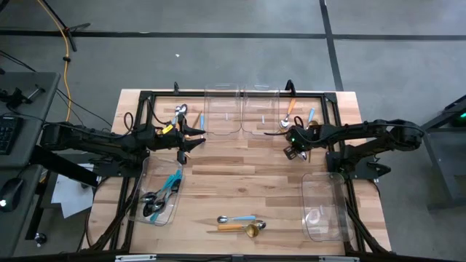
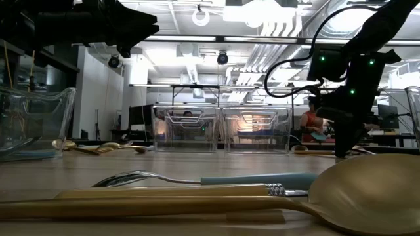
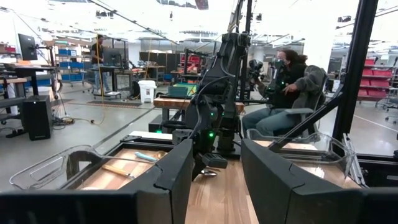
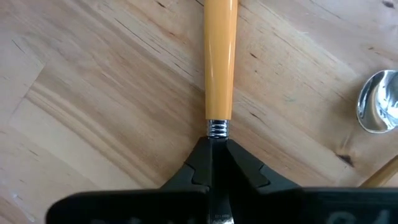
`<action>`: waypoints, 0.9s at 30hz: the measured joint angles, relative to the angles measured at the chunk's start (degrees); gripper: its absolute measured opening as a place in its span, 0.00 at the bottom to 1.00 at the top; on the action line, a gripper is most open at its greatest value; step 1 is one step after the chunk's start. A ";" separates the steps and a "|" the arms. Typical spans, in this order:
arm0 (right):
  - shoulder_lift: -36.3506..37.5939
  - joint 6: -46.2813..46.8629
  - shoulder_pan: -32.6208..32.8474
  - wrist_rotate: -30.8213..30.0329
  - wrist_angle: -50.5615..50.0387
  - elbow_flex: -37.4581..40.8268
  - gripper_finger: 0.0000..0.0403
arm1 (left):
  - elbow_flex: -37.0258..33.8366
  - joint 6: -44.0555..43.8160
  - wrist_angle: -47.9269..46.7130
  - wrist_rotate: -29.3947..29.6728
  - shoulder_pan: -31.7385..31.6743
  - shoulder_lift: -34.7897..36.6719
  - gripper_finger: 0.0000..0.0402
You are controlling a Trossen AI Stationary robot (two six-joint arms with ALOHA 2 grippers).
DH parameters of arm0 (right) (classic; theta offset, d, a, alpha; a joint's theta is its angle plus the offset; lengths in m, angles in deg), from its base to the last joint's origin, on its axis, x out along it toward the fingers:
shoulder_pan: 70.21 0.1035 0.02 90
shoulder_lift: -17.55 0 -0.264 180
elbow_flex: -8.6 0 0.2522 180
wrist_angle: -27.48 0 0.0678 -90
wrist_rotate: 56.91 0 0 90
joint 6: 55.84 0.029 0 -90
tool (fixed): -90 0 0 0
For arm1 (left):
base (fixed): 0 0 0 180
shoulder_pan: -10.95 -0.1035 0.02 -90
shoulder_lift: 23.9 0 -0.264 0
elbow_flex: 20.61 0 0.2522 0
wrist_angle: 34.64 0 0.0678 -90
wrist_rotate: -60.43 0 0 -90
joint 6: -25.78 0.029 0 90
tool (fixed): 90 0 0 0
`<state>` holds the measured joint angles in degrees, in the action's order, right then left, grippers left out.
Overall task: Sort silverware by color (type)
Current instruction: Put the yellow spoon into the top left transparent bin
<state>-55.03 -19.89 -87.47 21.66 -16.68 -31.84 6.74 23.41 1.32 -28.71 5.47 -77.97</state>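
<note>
My right gripper (image 1: 295,151) stands at the table's far right, pointing steeply down, shut on an orange-handled utensil (image 4: 221,56) that lies on the wood. The utensil's head is hidden under the fingers. A silver spoon head (image 4: 379,102) lies close by. My left gripper (image 3: 217,186) hovers open and level over the table's left half (image 1: 193,138), with nothing between its fingers. More silverware lies loose at the far left (image 1: 182,113), the far right (image 1: 300,115) and the near middle, where a light-blue-handled spoon (image 1: 237,218) lies beside a gold one (image 1: 244,229). My right gripper pinches the utensil's metal neck (image 4: 217,129) between its two fingers, right at the ribbed silver collar where the orange handle ends. The fingers come from above, pointing steeply down. The handle stretches away from them flat along the table.
Two clear bins (image 1: 222,110) (image 1: 261,110) stand side by side at the far edge. A clear bin (image 1: 138,191) at the near left holds dark-headed, blue-handled spoons. Another clear bin (image 1: 324,207) sits at the near right. A person (image 3: 289,93) sits beyond the table.
</note>
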 joint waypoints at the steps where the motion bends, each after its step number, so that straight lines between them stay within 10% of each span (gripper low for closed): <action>1: 0.00 0.02 0.00 0.08 -0.04 0.00 0.02 | 0.00 0.00 0.00 -0.01 0.00 0.00 0.32; 9: 3.43 0.86 -0.03 -1.00 -2.93 0.39 0.01 | 0.00 0.00 0.00 0.00 0.01 0.00 0.32; 27: 20.73 -0.16 0.00 -23.23 3.30 0.41 0.01 | 0.00 0.02 0.02 -0.02 0.00 0.00 0.32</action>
<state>-34.29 -20.05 -87.47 -1.57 -13.38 -31.43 6.74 23.43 1.34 -28.73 5.47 -77.97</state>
